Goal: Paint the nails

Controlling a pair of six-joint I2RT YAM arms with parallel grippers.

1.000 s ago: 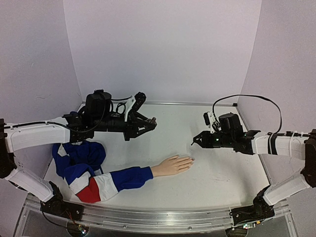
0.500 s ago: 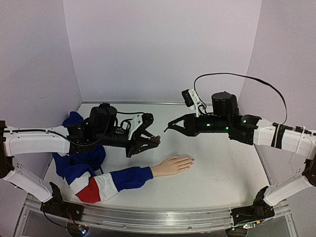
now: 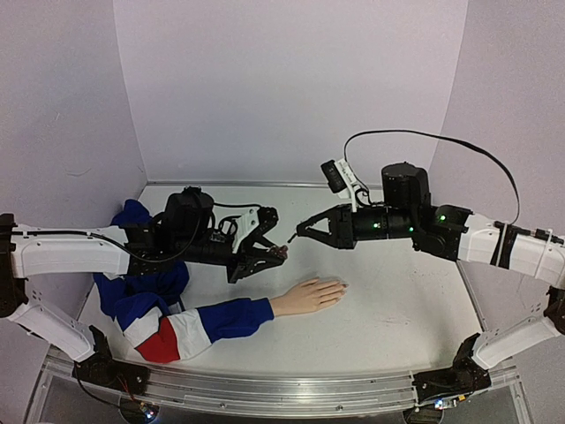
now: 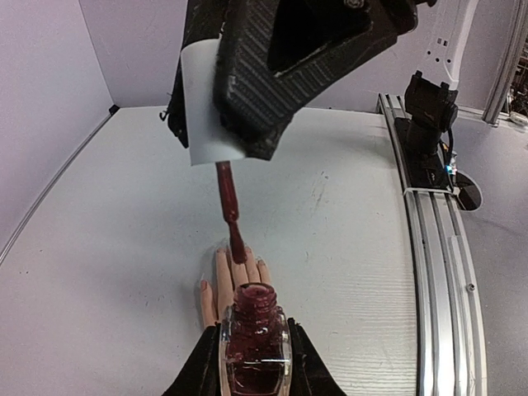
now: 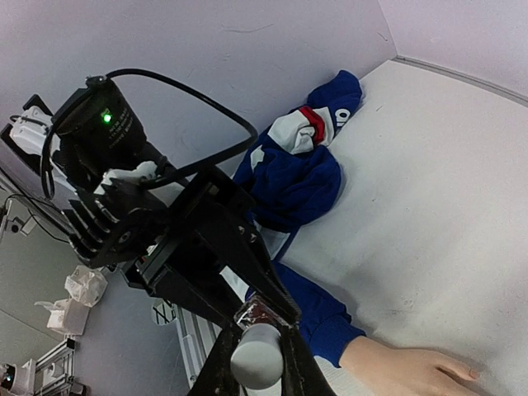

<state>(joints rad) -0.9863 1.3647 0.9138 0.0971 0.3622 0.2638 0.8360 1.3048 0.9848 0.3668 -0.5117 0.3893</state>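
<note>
Right now the left gripper is closed on an open bottle of dark red polish, held off the table. The right gripper pinches the pale cap. The cap's brush hangs with its tip just over the bottle's neck. Below both grippers the mannequin hand lies flat on the table in its blue, white and red sleeve. Its nails are well away from the brush, not touching it.

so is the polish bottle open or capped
Open: the bottle, in the left end effector, has a bare neck; the right end effector holds the cap, brush above it.
</note>
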